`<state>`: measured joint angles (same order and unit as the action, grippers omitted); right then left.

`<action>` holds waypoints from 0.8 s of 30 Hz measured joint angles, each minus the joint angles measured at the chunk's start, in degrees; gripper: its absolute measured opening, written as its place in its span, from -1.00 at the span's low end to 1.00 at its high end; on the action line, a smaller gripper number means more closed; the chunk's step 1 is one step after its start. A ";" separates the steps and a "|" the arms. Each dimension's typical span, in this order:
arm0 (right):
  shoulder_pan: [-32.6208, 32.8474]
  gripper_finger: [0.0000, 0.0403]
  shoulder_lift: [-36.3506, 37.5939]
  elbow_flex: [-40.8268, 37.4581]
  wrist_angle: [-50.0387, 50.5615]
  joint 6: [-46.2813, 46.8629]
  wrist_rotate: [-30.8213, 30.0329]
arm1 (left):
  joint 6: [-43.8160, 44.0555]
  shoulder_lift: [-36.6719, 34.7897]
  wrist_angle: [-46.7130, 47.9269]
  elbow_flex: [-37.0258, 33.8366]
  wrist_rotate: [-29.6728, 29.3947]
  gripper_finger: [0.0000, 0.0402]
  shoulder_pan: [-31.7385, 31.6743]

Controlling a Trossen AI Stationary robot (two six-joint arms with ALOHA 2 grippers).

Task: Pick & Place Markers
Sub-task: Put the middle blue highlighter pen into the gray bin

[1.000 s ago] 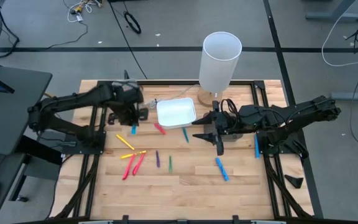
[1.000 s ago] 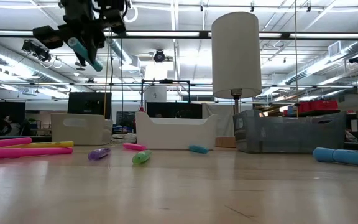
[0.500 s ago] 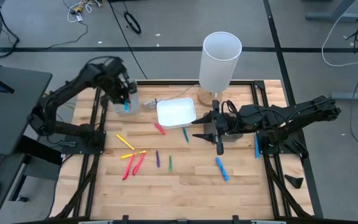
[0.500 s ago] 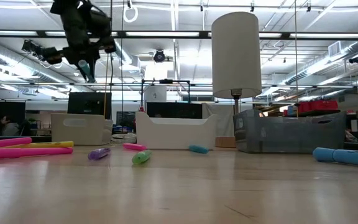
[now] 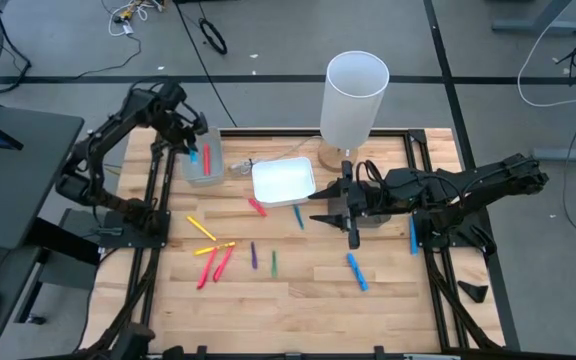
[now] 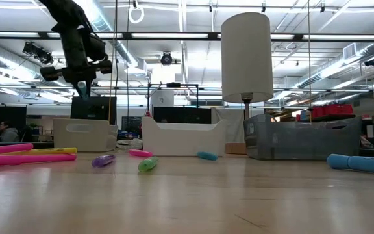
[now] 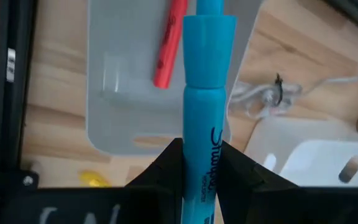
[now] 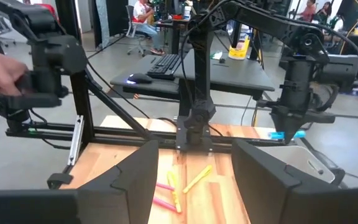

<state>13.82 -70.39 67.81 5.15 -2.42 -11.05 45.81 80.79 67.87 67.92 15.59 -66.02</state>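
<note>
Left pincer (image 7: 199, 163) gripping blue marker (image 7: 204, 106) mid-barrel above grey tray (image 7: 114, 127), upper left: light, stiff, slick plastic. Right pincer (image 5: 351, 212) idling open, mid-frame.

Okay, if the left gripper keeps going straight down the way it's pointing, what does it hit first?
Most likely the grey tray. The left gripper points down over it, shut on the blue marker, beside the red marker lying inside. Depth is unclear.

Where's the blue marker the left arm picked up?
In the high view it's left of centre, held in the left claw above the grey tray; the blue marker hangs over a red marker inside.
</note>
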 joint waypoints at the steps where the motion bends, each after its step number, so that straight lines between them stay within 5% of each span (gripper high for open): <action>1: 0.00 0.01 0.00 0.00 0.00 0.45 0.00 | -0.03 0.26 -0.43 0.00 -0.08 -0.67 -0.34; 24: 0.00 0.01 0.00 0.00 0.06 1.72 0.00 | -6.54 13.15 -17.72 -0.04 -13.92 -0.67 2.49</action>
<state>13.82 -70.39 67.81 5.21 -0.70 -11.05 39.27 93.93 50.15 67.88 1.68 -63.53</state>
